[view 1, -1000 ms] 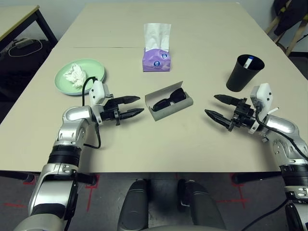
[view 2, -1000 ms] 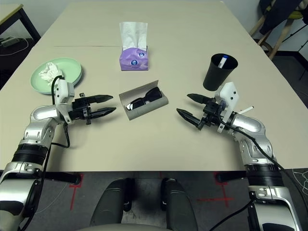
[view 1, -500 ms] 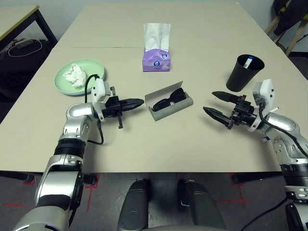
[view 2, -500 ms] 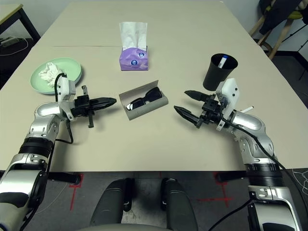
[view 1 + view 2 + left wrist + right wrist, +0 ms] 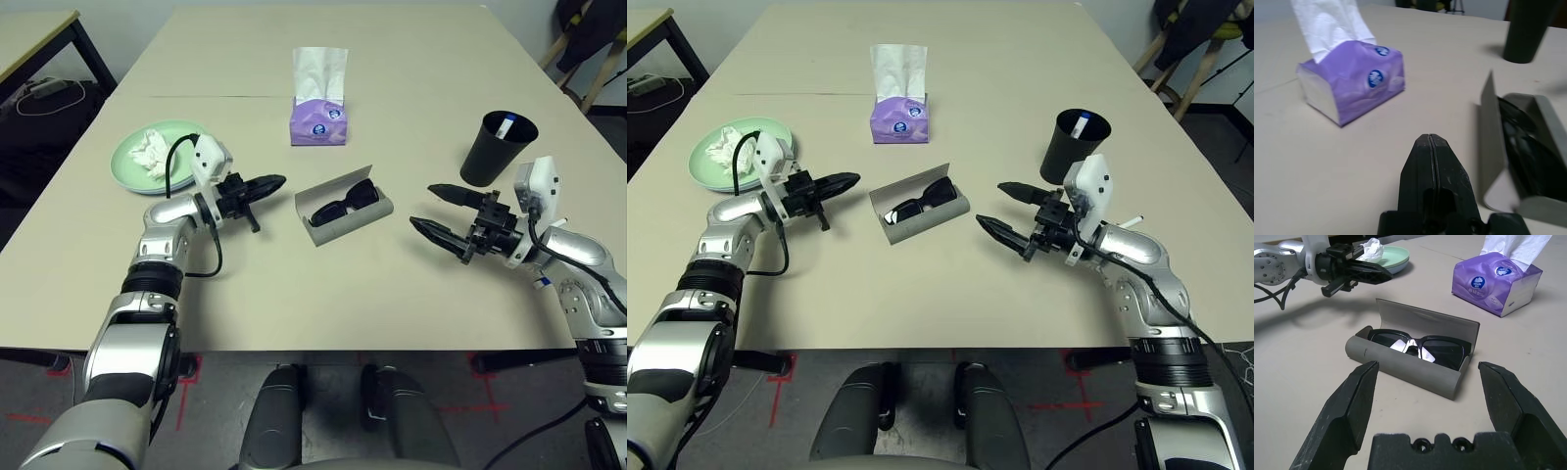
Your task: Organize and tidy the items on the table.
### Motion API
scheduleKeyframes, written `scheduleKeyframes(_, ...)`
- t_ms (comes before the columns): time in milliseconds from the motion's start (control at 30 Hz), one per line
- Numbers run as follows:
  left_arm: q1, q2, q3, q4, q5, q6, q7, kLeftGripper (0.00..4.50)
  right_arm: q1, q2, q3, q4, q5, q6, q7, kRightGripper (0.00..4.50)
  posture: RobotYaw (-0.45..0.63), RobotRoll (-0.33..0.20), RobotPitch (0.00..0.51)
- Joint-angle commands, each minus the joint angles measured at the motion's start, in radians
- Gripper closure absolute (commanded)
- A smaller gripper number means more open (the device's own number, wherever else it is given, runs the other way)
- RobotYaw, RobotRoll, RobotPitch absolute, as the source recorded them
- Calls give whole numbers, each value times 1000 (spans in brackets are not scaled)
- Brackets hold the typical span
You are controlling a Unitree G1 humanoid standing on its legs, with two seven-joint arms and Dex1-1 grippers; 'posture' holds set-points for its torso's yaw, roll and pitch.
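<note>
The grey glasses case lies open at mid-table with the black sunglasses inside, lid raised. My left gripper is shut and empty, its tip just left of the case. My right gripper is open, to the right of the case and facing it. The black cup stands behind my right gripper with the white marker pen in it. At far left, crumpled tissue lies on a pale green plate. A pale blue plate can be made out beneath the green one.
A purple tissue box with a white tissue sticking up stands behind the case. A smaller desk with black legs is off the table's far left corner. Chair legs show at the far right.
My left gripper has gone from open to shut and moved farther in, toward the case's lid. My right gripper edged slightly left toward the case, still open.
</note>
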Motion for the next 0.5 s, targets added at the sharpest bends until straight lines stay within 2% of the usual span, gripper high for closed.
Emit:
scheduleKeyframes(33,-23,-21,-8,48,44,14,66,4450,-2,-2,14,-12,7,8,-6,0,34,0,162)
scheduleKeyframes(300,-37,-54,-59,95,102,-23,33,4450,1,4,9,11,8,-2,-16,0,24,0,160)
scheduleKeyframes(500,-23,-70,-69,84,101,-24,-20,4450,10,15,18,40,-1,-28,-11,0,23,0,160)
